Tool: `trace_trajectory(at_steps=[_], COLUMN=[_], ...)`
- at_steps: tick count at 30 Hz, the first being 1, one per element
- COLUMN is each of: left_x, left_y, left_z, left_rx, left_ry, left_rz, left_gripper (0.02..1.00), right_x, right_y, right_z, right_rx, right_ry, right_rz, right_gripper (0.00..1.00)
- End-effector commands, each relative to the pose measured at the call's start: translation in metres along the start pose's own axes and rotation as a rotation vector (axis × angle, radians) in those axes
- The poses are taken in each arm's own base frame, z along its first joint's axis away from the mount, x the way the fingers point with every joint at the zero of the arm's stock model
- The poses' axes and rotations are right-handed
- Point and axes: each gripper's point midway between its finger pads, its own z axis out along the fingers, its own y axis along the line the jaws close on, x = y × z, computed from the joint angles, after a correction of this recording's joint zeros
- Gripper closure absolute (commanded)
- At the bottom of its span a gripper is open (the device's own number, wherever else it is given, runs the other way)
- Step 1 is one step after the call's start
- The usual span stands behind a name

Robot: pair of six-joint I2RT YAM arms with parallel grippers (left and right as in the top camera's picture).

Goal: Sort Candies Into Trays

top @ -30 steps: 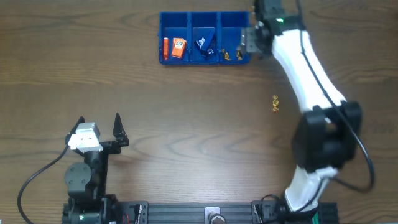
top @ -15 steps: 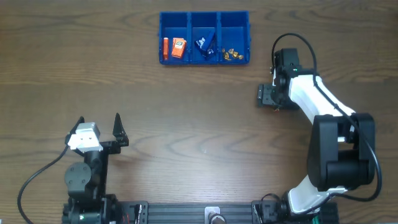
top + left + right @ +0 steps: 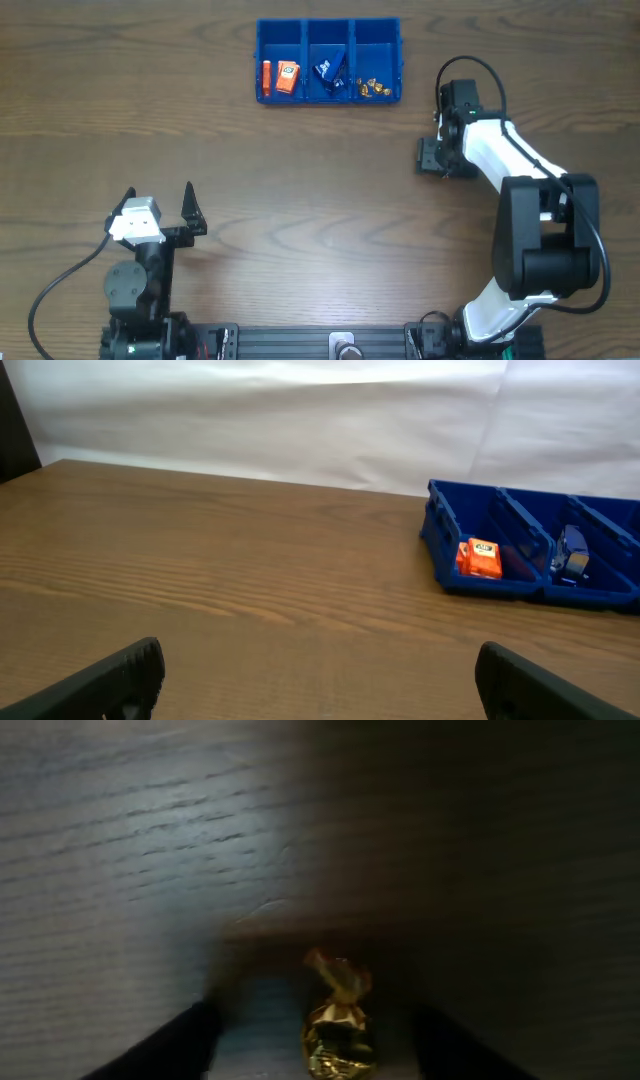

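Observation:
A blue three-compartment tray [image 3: 328, 28] stands at the table's far edge. It holds orange candies [image 3: 282, 76] in the left bin, blue ones [image 3: 328, 72] in the middle and gold ones [image 3: 375, 87] in the right. My right gripper [image 3: 437, 158] is low over the table, right of and nearer than the tray. In the right wrist view it [image 3: 315, 1035] is open, with a gold-wrapped candy [image 3: 338, 1025] lying on the wood between its fingers. My left gripper [image 3: 159, 192] rests open near the front left, facing the tray [image 3: 440, 550] from afar.
Bare wood surrounds the tray on all sides. The arm bases and a black rail [image 3: 340, 342] run along the front edge. A white wall backs the table in the left wrist view.
My right gripper left the tray's right end, came back toward the front and dropped over the loose gold candy on the table, which it now hides from above. The left arm stayed still.

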Motion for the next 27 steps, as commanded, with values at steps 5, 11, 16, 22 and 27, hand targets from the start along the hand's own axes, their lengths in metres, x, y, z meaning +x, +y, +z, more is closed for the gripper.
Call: trace_trajectory(at_steps=[5, 11, 16, 22, 27], left_x=[0.017, 0.017, 0.017, 0.017, 0.017], left_y=[0.002, 0.002, 0.002, 0.002, 0.002], left_z=[0.001, 0.001, 0.001, 0.001, 0.001], left_rx=[-0.01, -0.01, -0.01, -0.01, -0.01], left_ry=[0.049, 0.049, 0.049, 0.049, 0.049], left_rz=[0.001, 0.001, 0.001, 0.001, 0.001], left_gripper=[0.02, 0.023, 0.02, 0.02, 0.02], right_x=[0.004, 0.004, -0.003, -0.041, -0.132], right_y=[-0.006, -0.005, 0.043, 0.129, 0.145], right_z=[0.005, 0.005, -0.018, -0.12, -0.187], right_rx=[0.014, 0.013, -0.091, -0.218, -0.152], right_ry=[0.015, 0.015, -0.06, -0.338, -0.58], right_rz=[0.005, 0.006, -0.067, -0.241, -0.197], right_gripper=[0.667, 0.805, 0.805, 0.805, 0.805])
